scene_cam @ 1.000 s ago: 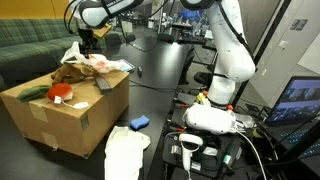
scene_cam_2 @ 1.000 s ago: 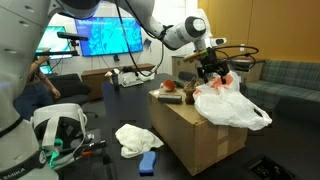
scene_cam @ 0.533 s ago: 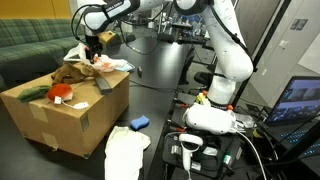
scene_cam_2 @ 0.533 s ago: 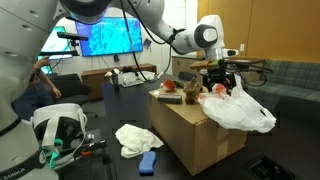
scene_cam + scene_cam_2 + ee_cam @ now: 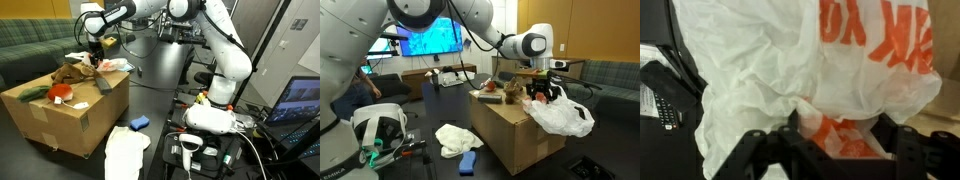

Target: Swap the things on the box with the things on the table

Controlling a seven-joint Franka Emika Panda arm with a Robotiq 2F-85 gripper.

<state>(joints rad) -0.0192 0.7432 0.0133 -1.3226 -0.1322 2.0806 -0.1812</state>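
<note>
Wrist view: gripper (image 5: 837, 138) jaws straddle a fold of the white plastic bag (image 5: 780, 60); whether they pinch it cannot be told. In an exterior view, the bag drapes the box (image 5: 525, 135) at centre frame, above the table (image 5: 165, 75).

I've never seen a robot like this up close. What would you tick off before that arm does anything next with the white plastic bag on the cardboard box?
1. Gripper positioned over the plastic bag: ok, it sits right on it.
2. Bag material between the fingers: ok, the wrist view shows folds bunched there.
3. Firm grip: cannot tell.
4. Bag wholly on the box: not ok, it drapes over the edge.
5. Free spot on the table: ok, dark surface shows beyond the white crumpled item and blue object.
6. Bag's contents secure: cannot tell.
</note>
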